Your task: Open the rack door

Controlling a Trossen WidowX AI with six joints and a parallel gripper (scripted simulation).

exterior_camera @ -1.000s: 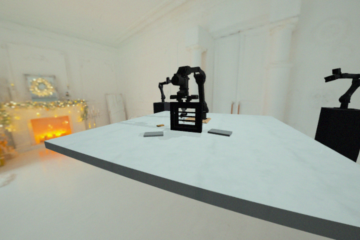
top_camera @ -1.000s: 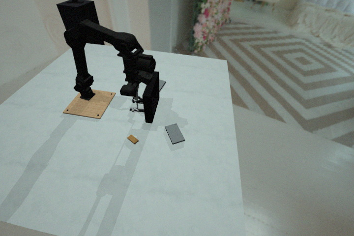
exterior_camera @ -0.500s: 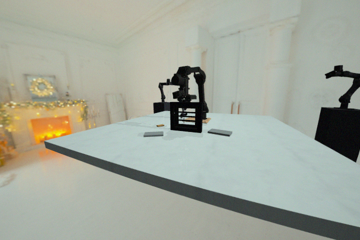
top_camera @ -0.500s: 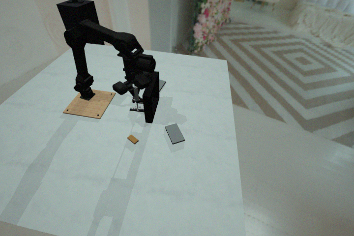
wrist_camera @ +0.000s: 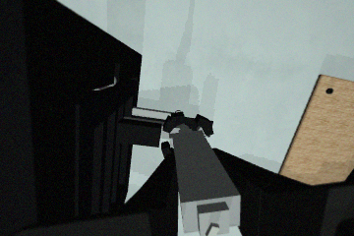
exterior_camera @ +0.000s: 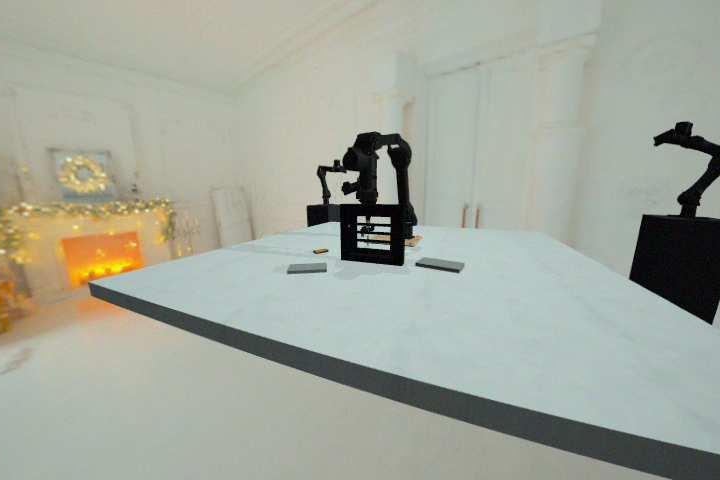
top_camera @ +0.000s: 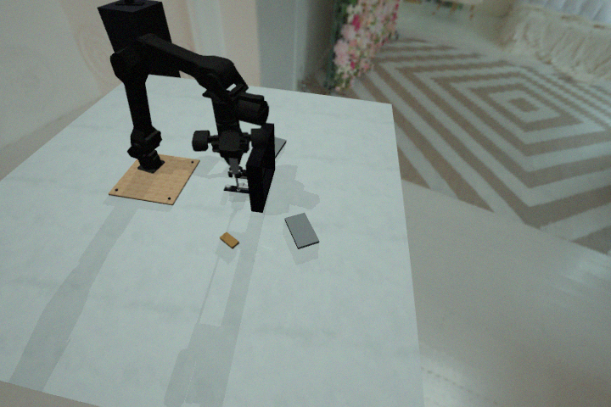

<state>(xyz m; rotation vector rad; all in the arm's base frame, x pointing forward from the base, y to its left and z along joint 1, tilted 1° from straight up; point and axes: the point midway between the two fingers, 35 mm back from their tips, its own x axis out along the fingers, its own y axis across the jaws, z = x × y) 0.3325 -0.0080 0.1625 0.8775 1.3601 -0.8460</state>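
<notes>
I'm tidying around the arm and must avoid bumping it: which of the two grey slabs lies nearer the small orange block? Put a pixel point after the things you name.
The slab point(top_camera: 301, 231) point(exterior_camera: 307, 268) left of the frame in the exterior view.

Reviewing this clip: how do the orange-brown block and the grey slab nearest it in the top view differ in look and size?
The small block is orange-brown, while the slab is grey.
The block is clearly the smaller; the slab covers much more of the table.
Both are flat, rectangular pieces lying on the table, apart from each other.
</notes>
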